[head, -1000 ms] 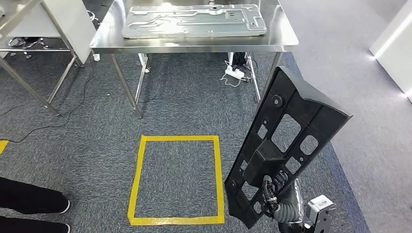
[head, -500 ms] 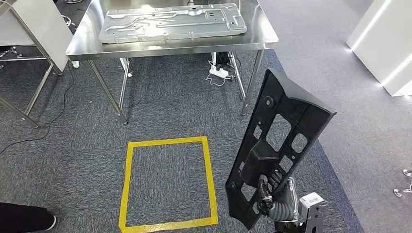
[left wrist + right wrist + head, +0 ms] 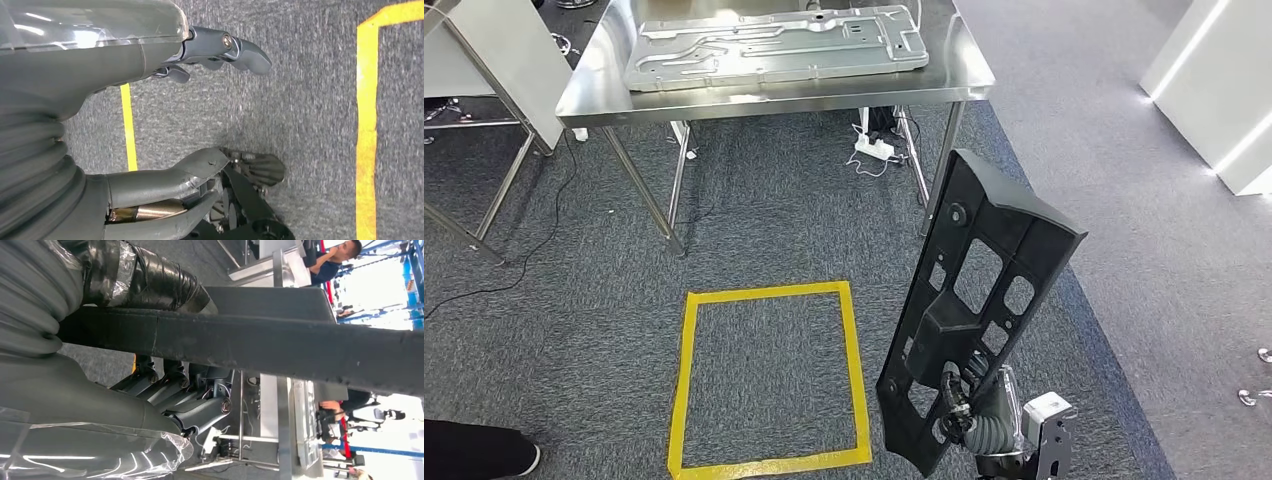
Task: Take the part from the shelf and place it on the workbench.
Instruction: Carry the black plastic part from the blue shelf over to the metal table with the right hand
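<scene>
Head view has the right robot hand gripping the black part near its lower end, the part standing tilted over the carpet just right of the yellow tape square; since half a second ago the part has shifted slightly left and lower in frame; the steel desk ahead carries a metal panel; left robot hand hangs with fingers apart, holding nothing.

Bright even overhead light – glare on steel workbench; right wrist background overexposed, close parts fairly sharp.
</scene>
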Robot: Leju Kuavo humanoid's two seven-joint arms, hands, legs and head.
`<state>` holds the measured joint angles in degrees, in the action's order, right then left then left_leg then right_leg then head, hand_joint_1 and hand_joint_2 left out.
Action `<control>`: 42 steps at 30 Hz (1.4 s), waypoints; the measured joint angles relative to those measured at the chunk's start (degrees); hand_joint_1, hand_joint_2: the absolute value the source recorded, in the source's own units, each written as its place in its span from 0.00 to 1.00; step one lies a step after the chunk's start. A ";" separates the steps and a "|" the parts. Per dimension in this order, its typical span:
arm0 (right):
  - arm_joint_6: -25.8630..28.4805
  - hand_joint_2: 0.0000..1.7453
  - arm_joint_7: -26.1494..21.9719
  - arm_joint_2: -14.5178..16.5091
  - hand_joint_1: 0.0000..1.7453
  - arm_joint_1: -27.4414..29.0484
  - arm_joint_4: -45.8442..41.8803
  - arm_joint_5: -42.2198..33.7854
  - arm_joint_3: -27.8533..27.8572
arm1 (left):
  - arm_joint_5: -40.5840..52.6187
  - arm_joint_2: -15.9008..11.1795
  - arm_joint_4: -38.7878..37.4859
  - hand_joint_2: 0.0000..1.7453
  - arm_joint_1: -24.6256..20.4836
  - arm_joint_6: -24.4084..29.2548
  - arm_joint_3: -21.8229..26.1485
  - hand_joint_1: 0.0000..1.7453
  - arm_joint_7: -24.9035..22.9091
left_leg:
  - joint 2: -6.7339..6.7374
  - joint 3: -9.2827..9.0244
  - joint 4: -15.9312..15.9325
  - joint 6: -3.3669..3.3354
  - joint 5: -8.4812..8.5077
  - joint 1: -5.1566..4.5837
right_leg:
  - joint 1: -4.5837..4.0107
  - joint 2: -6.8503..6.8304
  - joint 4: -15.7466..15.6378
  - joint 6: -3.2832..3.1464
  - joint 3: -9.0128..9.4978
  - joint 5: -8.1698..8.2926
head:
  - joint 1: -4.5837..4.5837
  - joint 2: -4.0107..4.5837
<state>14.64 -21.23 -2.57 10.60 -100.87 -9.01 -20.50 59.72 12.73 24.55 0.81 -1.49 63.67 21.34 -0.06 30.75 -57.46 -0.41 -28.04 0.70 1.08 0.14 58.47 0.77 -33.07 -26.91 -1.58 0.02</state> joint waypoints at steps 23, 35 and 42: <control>-0.45 1.00 0.91 -0.44 1.00 -1.16 3.60 -0.21 -2.33 | 1.11 -1.85 -0.04 1.00 -0.04 0.54 1.67 0.00 0.11 | -0.14 1.28 -0.21 -2.58 1.20 -0.14 | -0.19 -0.31 15.83 1.25 -6.25 -7.98 | -0.07 0.00; 6.39 1.00 4.47 -1.02 1.00 -3.12 1.28 17.86 -2.37 | 2.26 -3.00 -1.50 1.00 -0.34 0.09 3.15 0.00 0.44 | -0.42 5.91 -10.88 0.96 -5.09 0.04 | -0.06 -0.30 -0.11 -2.00 1.80 -2.01 | 0.05 0.00; 9.36 1.00 5.08 -1.16 1.00 -7.40 0.91 25.94 -1.14 | 3.34 -3.28 -1.89 1.00 0.06 -0.31 4.10 0.00 0.26 | -0.14 5.87 -5.06 -0.29 2.24 -0.44 | -0.56 -0.35 -0.11 -1.43 5.23 -5.00 | 0.05 0.00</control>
<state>24.00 -16.16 -3.73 3.20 -99.96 16.93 -21.64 63.06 9.45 22.66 0.86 -1.79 67.77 21.60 -0.20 36.62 -62.52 -0.69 -25.80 0.26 0.52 -0.21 58.35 -0.66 -27.84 -31.91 -1.52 0.02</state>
